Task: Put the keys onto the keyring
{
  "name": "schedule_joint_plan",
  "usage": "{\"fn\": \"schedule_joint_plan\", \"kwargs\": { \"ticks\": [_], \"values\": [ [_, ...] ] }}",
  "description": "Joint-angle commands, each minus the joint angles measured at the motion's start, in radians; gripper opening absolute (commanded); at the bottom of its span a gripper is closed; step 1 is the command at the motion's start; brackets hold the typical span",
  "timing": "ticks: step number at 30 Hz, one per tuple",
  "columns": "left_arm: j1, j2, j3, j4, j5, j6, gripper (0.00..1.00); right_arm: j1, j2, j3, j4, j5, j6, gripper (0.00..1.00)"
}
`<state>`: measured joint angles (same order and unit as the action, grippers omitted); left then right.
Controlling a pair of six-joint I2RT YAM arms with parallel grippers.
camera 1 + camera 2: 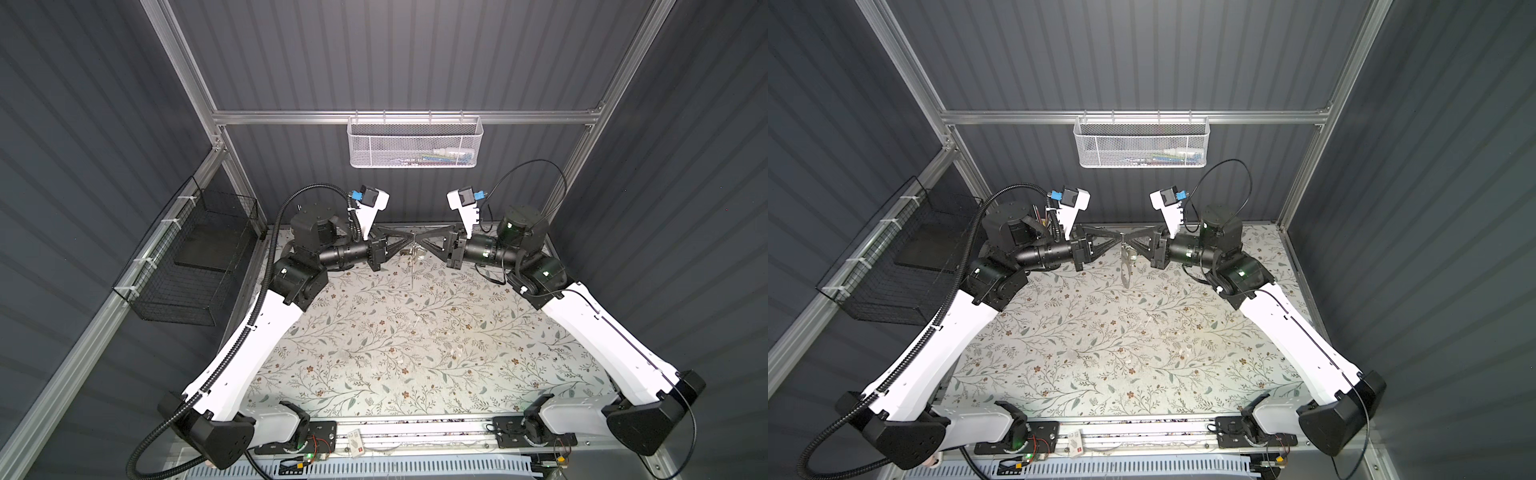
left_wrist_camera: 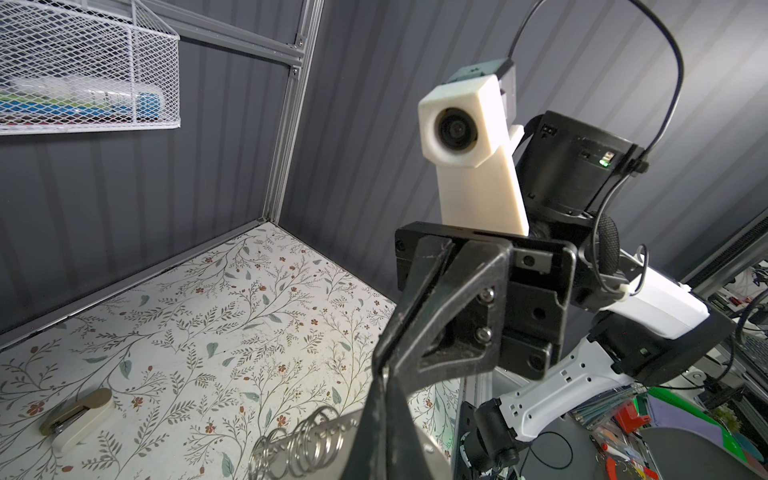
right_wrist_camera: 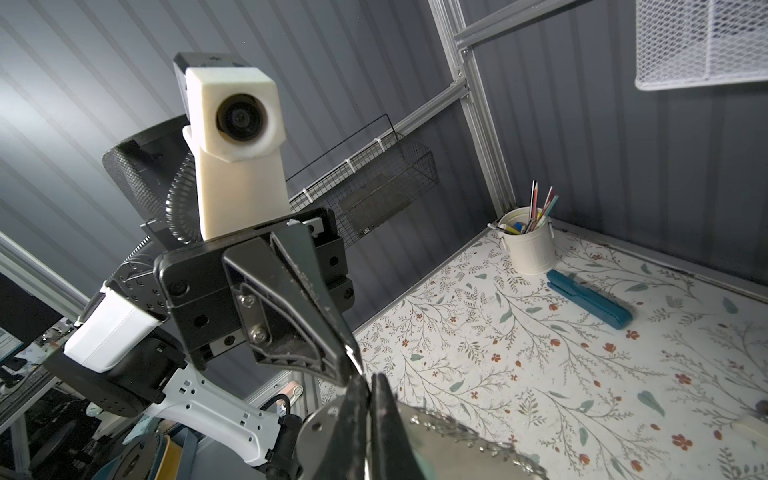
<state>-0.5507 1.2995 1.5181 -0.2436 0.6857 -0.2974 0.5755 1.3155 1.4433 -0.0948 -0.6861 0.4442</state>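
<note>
Top views both show the two arms bent inward over the far part of the bench (image 1: 374, 332); their tips meet in the middle, raised above it. At the far left, a black wire basket (image 1: 187, 266) hangs on the side wall. In the right wrist view, a white cup (image 3: 525, 245) with pencils (image 3: 540, 203) stands in the far left corner of the bench, and a teal case (image 3: 590, 299) lies just beside it.

Next comes the left arm (image 1: 253, 345). The left jaws are fully closed and pinch the top end of the keyring (image 1: 1126, 270), which hangs down from the tips. The left wrist view shows the keyring (image 2: 299, 446) from close: a grey plate with a row of wire rings on its edge. A tan-and-white lump (image 2: 77, 415) lies on the bench beyond it, well apart. A white mesh basket (image 1: 415, 141) hangs on the back wall above the middle.

The right jaws are closed too, tip to tip with the left ones. In the right wrist view the keyring (image 3: 440, 453) shows on both sides of them, so they grip the same end. The keys I cannot make out in any view. The right arm (image 1: 611, 345) reaches in from the right.
</note>
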Motion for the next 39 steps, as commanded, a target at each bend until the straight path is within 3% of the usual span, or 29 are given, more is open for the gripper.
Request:
{"fn": "schedule_joint_plan", "kwargs": {
  "ticks": [1, 5, 8, 9, 14, 26, 39],
  "values": [
    [0.000, -0.023, -0.007, 0.024, 0.025, -0.006, 0.00, 0.003, -0.003, 0.024, 0.008, -0.008, -0.003, 0.04],
    [0.001, -0.023, -0.012, 0.022, 0.017, -0.007, 0.01, 0.004, -0.010, 0.020, -0.002, 0.011, -0.014, 0.04],
    [0.000, -0.026, -0.003, -0.007, -0.013, 0.005, 0.26, 0.003, -0.017, 0.023, -0.040, 0.042, -0.043, 0.04],
    [0.001, -0.027, 0.002, -0.026, -0.023, 0.016, 0.27, 0.004, -0.018, 0.027, -0.062, 0.051, -0.061, 0.04],
    [0.002, -0.030, 0.045, -0.152, -0.058, 0.100, 0.27, 0.000, -0.010, 0.100, -0.256, 0.089, -0.215, 0.04],
    [0.002, 0.070, 0.196, -0.456, -0.007, 0.312, 0.24, 0.023, 0.166, 0.446, -0.881, 0.156, -0.593, 0.05],
    [0.000, 0.115, 0.196, -0.506, 0.054, 0.341, 0.18, 0.064, 0.207, 0.497, -0.924, 0.179, -0.643, 0.05]
  ]
}}
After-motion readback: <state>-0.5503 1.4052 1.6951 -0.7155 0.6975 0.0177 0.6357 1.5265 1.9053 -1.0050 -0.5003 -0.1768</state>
